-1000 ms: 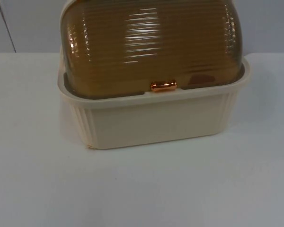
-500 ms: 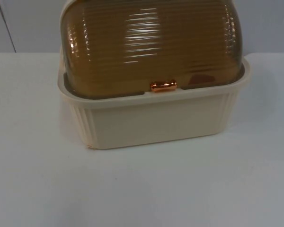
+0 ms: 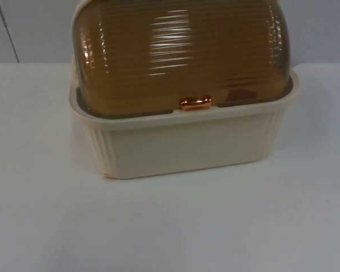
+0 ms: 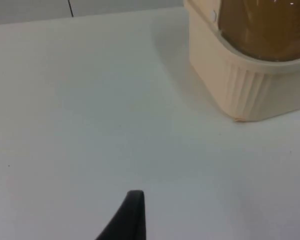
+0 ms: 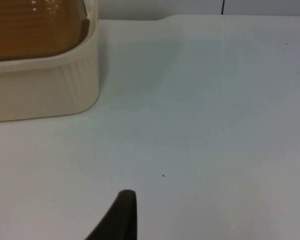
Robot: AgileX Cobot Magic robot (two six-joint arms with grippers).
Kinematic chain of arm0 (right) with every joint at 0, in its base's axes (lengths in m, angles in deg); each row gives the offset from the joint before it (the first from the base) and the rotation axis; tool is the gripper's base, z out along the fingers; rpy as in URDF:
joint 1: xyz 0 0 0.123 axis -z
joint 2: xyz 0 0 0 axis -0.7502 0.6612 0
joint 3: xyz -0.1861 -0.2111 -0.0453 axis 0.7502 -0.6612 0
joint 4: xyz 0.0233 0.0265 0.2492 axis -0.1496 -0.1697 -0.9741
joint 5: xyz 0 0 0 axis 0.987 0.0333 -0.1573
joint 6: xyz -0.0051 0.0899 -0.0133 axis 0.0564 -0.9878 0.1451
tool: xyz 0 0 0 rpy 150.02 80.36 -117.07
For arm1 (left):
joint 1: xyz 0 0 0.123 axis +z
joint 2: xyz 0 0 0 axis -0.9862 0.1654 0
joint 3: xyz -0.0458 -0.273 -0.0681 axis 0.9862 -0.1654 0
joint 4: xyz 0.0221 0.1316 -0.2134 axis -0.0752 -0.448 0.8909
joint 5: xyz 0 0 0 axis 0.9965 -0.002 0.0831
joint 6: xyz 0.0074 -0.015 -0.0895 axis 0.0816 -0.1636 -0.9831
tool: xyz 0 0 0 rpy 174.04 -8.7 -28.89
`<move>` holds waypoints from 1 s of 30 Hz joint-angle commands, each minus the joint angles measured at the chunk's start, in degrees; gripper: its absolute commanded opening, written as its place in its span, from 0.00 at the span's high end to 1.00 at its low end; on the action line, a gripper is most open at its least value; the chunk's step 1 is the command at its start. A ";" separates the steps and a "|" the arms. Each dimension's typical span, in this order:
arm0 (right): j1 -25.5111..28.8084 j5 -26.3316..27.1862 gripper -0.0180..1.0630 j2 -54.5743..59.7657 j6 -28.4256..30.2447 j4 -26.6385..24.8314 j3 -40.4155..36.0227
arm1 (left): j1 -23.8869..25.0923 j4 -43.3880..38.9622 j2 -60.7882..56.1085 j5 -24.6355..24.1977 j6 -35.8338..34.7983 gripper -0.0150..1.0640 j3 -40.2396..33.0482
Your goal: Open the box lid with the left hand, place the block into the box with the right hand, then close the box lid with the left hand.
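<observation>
A cream plastic box (image 3: 187,144) with ribbed walls sits on the white table (image 3: 170,226), its back toward the grey wall (image 3: 28,28). Over it curves a ribbed, amber see-through lid (image 3: 181,54), shut down into the box's rim. At the middle of the lid's front edge is a small copper handle (image 3: 195,103). A reddish patch shows through the lid just to the right of the handle (possibly the block already inside, though it is too dim to be sure).

The box looks light and stiff, and its glossy plastic is probably slippery. The lid looks as if it rolls back on side pivots, so the handle is the natural place to take hold. A light box may slide if the pull is not kept along the lid's arc.

The left gripper (image 4: 132,220) hovers above bare table, well apart from the box's left front corner (image 4: 237,117) and far from the handle. The right gripper (image 5: 121,217) hovers above bare table, well apart from the box's right front corner (image 5: 92,100). Only one black fingertip of each can be seen, so I cannot tell how wide either is open, but both are empty.
</observation>
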 commanded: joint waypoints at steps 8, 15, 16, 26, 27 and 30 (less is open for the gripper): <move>-0.22 0.04 0.02 -0.15 0.32 -0.08 -0.07 | -0.39 -0.55 -0.12 0.68 -0.53 0.02 -0.31; -0.22 0.04 0.02 -0.15 0.32 -0.08 -0.07 | -0.39 -1.34 -0.12 0.68 -0.26 0.02 -0.31; -0.22 0.04 0.02 -0.15 0.32 -0.08 -0.07 | -0.39 -1.86 -0.12 0.68 0.03 0.02 -0.31; -0.22 0.04 0.02 -0.15 0.32 -0.08 -0.07 | -0.39 -1.78 -0.12 0.68 0.33 0.02 -0.31; -0.22 0.04 0.02 -0.15 0.32 -0.08 -0.07 | -0.39 -1.78 -0.12 0.68 0.33 0.02 -0.31; -0.22 0.04 0.02 -0.15 0.32 -0.08 -0.07 | -0.39 -1.78 -0.12 0.68 0.33 0.02 -0.31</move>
